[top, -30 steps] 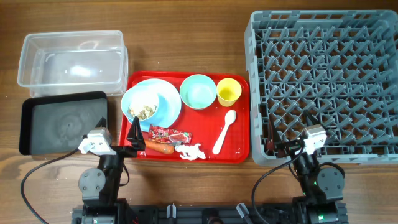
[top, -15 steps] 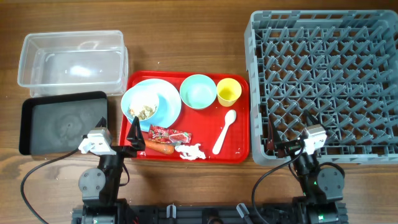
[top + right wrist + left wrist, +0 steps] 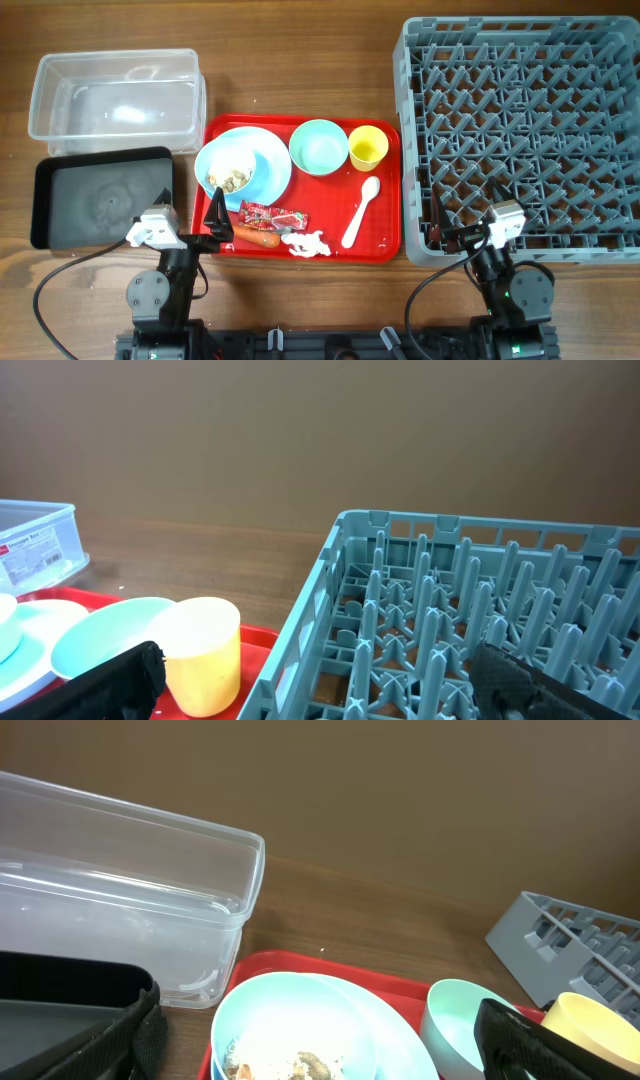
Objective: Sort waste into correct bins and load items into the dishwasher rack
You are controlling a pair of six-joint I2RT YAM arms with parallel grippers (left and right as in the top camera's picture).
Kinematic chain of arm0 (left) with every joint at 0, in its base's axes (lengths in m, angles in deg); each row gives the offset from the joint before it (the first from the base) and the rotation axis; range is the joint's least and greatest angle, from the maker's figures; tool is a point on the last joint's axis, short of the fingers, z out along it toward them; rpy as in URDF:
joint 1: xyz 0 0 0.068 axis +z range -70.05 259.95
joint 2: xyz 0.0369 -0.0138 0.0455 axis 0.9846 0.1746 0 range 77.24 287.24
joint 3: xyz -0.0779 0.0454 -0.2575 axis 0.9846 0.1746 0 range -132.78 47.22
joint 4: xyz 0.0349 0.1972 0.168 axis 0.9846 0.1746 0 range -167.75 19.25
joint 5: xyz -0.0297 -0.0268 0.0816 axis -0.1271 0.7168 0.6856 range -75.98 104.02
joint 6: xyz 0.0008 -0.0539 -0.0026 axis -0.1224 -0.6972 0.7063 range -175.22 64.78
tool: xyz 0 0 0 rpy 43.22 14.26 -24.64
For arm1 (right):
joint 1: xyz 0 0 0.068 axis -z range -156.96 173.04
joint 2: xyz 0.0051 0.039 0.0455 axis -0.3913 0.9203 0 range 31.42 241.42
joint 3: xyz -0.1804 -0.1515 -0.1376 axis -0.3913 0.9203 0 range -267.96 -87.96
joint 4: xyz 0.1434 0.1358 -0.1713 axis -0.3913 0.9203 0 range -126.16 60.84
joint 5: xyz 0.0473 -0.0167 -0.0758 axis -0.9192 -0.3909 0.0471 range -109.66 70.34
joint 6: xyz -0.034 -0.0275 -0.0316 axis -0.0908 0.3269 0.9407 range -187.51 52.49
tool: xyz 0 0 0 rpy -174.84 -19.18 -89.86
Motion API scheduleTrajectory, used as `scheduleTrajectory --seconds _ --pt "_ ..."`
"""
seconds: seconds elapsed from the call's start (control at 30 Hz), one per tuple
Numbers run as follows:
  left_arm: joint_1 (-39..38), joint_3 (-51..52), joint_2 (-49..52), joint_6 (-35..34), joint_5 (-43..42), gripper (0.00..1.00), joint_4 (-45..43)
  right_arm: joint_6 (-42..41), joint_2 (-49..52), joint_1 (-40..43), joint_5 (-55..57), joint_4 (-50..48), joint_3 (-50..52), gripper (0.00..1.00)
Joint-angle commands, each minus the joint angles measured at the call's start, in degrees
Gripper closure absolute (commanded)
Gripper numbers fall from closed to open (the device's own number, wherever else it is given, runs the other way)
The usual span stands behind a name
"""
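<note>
Overhead shows your dishwasher rack (image 3: 520, 130) at 3 o'clock, bare; red tray (image 3: 385, 225) centre; clear tub (image 3: 115, 95) at 10. Left gripper (image 3: 320, 1020) and right gripper (image 3: 315, 665) both gape, holding nothing. Drop left onto the red snack wrapper (image 3: 272, 215), 5 o'clock of the plate (image 3: 270, 160); pinch mid-wrapper.

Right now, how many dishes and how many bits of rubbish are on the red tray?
Dishes: 5 (light-blue round plate, small light-blue bowl, mint-green bowl, yellow cup, white plastic spoon)
Rubbish: 4 (red snack wrapper, crumpled white tissue, orange stick, beige food scraps)
Total: 9
</note>
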Motion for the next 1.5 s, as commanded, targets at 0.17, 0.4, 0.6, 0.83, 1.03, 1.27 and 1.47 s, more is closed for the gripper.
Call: scheduleTrajectory --seconds 0.17,0.4,0.6,0.83,1.03,1.27,1.47 --pt "0.2 0.4 -0.3 0.3 0.4 0.0 0.1 0.7 0.1 -0.2 -0.9 -0.3 0.1 0.0" --pt "0.3 0.4 -0.3 0.3 0.4 0.0 0.1 0.7 0.1 -0.2 -0.9 -0.3 0.1 0.0" --pt "0.3 0.4 -0.3 0.3 0.4 0.0 0.1 0.6 0.1 -0.2 -0.9 -0.3 0.1 0.0" --pt "0.2 -3.2 2.0 -1.0 1.4 0.0 4.2 -2.0 0.7 -0.2 -1.1 1.6 -3.8 0.0" --pt "0.2 -27.1 24.1 -1.2 -2.1 0.0 24.9 -8.5 15.6 -0.2 -3.9 20.2 -24.8 0.0" --pt "0.2 -42.8 51.0 -1.7 -16.5 0.0 45.7 -7.5 38.9 -0.2 -7.5 45.9 -45.9 0.0" --pt "0.2 -42.8 57.7 -8.1 -19.2 0.0 42.9 -8.4 42.7 -0.2 -7.1 47.6 -45.9 0.0"
